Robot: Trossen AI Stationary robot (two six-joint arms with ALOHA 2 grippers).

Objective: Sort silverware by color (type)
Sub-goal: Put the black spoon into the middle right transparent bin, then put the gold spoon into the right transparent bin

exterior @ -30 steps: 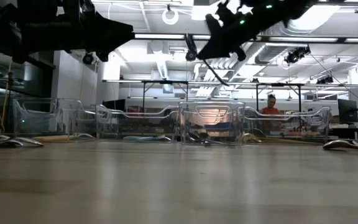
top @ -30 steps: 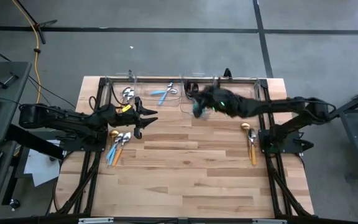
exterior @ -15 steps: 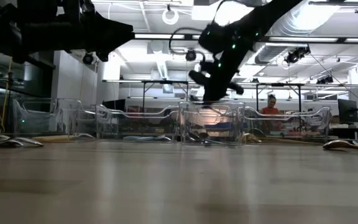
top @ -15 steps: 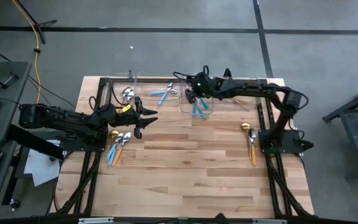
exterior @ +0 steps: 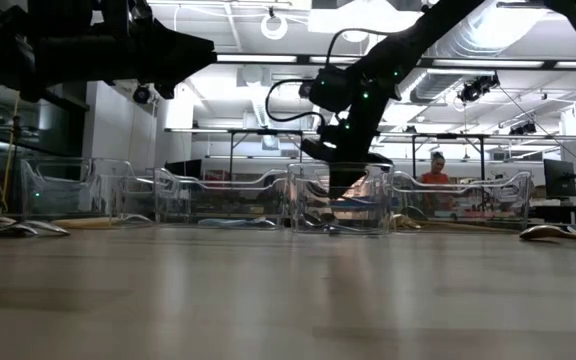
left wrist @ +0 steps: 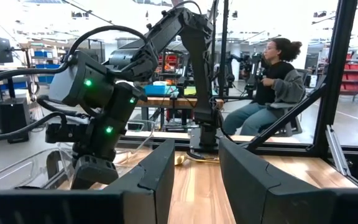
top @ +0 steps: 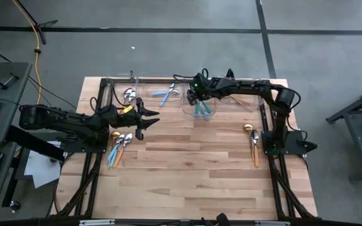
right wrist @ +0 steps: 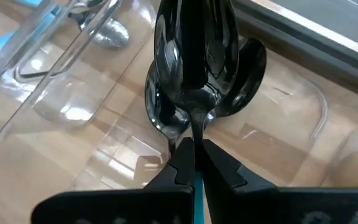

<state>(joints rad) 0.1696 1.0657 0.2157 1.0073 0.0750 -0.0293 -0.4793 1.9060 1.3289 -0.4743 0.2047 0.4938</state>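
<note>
My right gripper [top: 193, 97] is low over a clear bin [top: 198, 115] in the row at the far edge, shut on a black-headed utensil [right wrist: 194, 56] with a blue handle. In the right wrist view its head hangs over two black spoon heads [right wrist: 247, 74] lying in that bin. Blue handles [top: 201, 110] show in the bin from above. My left gripper [top: 146, 122] hovers open over the table's left part, above a loose group of spoons [top: 119, 147] with blue and orange handles. A gold spoon and a silver-headed spoon with an orange handle lie flat on the right. My right gripper pinches the utensil between its two fingers at the neck [right wrist: 194, 134], where the black head meets the blue handle [right wrist: 197, 186]. The fingers lie along the utensil, slanting down into the bin. Whether the head touches the spoons below, I cannot tell.
Clear bins stand in a row along the far edge; one holds silver spoons [top: 129, 95], another light-blue-handled pieces [top: 166, 94]. Both arm bases flank the wooden table [top: 193, 182]. A person [left wrist: 272, 81] sits beyond the far edge.
My right gripper, carrying the utensil, has moved toward the far edge and down, from high above the table to the rim of the bin. My left arm has kept still.
</note>
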